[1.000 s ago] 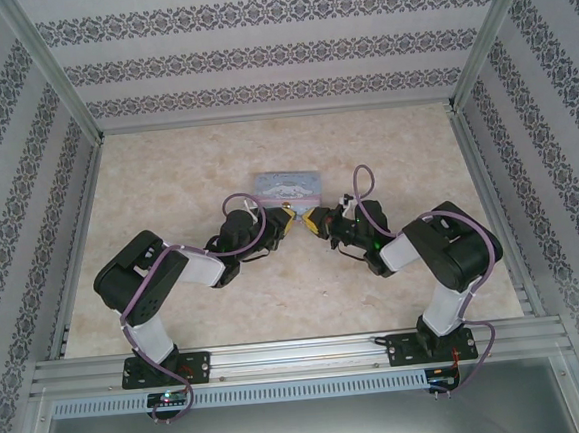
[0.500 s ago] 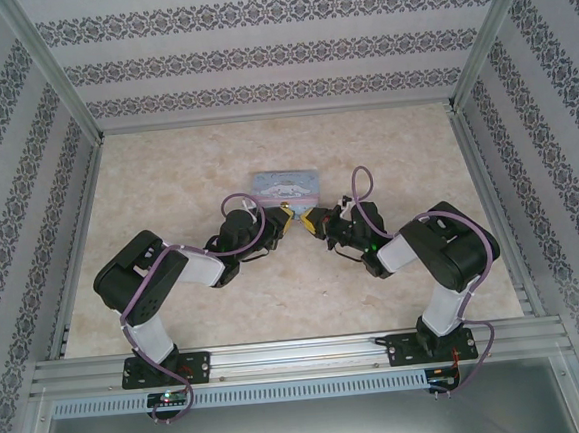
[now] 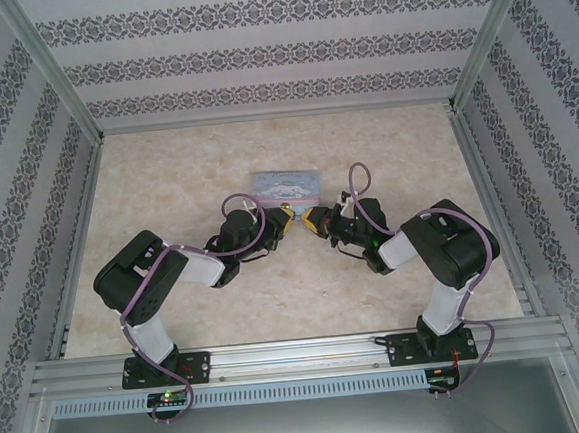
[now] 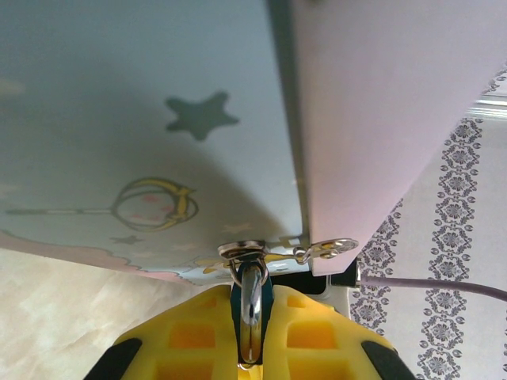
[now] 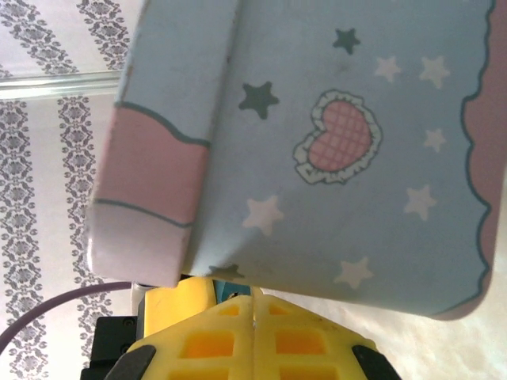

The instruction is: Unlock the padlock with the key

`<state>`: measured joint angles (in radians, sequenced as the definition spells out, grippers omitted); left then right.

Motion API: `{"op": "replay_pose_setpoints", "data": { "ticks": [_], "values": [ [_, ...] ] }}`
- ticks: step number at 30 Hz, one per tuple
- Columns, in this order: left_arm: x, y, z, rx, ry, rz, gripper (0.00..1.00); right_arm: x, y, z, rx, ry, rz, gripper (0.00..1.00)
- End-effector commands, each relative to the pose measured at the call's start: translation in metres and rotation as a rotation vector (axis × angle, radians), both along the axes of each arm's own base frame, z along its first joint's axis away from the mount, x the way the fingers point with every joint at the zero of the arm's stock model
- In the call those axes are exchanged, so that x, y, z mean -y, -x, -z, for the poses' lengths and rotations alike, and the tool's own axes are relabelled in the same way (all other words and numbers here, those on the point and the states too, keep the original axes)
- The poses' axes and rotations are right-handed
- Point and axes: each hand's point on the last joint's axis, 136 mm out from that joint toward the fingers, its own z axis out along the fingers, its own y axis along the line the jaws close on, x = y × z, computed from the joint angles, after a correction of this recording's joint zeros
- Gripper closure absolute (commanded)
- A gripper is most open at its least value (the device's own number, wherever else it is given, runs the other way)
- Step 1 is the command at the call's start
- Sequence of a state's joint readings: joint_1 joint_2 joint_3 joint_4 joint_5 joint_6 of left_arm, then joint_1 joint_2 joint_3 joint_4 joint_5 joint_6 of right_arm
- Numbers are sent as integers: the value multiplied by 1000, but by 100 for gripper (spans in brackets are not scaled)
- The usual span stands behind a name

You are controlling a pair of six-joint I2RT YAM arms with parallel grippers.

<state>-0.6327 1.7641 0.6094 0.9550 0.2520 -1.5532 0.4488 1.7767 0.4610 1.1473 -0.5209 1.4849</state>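
My yellow, waffle-gridded left tool (image 4: 252,317) grasps the tiny bluish padlock (image 4: 251,305), its shiny curved shackle at the metal clasp of the smooth light-blue star-printed tin box (image 4: 142,119). My right tool (image 5: 255,305) is clenched flat, just beside the tin.

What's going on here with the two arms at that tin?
Both arms meet at the near side of the light-blue tin. The left gripper is shut on the small padlock hanging at the tin's clasp. The right gripper is shut beside it; whether it holds the key can't be told.
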Motion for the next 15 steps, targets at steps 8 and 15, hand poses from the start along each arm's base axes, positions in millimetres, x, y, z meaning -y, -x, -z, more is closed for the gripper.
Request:
{"op": "replay_pose_setpoints", "data": {
  "ticks": [8, 15],
  "values": [
    [38, 34, -37, 65, 116, 217, 100, -11, -12, -18, 143, 69, -60, 100],
    [39, 34, -39, 68, 123, 221, 100, -11, -17, -16, 165, 101, -64, 100]
  ]
}}
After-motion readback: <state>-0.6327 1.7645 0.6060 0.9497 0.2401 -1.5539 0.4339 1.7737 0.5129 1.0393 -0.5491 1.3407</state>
